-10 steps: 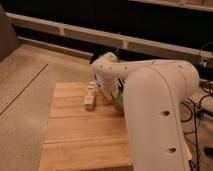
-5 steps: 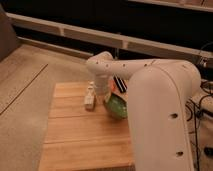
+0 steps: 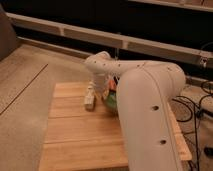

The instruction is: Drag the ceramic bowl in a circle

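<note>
Now your claw [image 3: 103, 92] closed at nine o'clock rim of bowl [image 3: 111, 101], holding it; block [image 3: 89, 98] just beside, on counter [image 3: 75, 135].

Ceramic bowl [image 3: 110, 101]: glossy green, rounded. Only left sliver visible, rest hidden behind big white arm segment. Held tilted above wooden table [image 3: 75, 135], far-centre part of top, just right of whitish block [image 3: 89, 98], narrow gap between. Small orange item [image 3: 113, 89] at bowl's far edge; contact unclear. Gripper [image 3: 103, 90]: fingers closed, lowered at bowl's far-left rim, gripping it.
</note>
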You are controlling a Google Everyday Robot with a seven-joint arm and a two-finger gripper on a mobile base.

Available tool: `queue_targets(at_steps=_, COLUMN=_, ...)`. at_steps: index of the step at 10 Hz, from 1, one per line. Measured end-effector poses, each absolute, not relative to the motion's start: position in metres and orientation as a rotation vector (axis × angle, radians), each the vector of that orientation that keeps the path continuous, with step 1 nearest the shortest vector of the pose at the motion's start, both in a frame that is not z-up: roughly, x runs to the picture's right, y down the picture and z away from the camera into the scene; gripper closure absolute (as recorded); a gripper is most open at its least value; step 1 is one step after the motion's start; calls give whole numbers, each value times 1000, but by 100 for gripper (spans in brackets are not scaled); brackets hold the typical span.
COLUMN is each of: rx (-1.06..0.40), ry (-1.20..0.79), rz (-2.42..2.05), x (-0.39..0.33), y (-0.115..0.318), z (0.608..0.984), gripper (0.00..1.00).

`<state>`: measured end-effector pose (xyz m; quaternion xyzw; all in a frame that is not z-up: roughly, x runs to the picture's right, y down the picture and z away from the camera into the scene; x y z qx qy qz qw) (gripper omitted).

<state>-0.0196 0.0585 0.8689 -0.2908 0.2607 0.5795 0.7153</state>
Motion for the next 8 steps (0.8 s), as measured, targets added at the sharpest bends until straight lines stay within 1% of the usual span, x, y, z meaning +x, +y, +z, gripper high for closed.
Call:
queue_targets(at_steps=3, rx=-608, ry=593, rz=1284, x=-10, y=49, z=880, gripper=100)
queue_targets(at_steps=5, rx=-640, ry=603, rz=1316, x=-16, y=51, z=864, gripper=100)
queue_targets(at_steps=8, rx=-668, ry=648, rz=1359, x=-7, y=61, z=829, gripper=100)
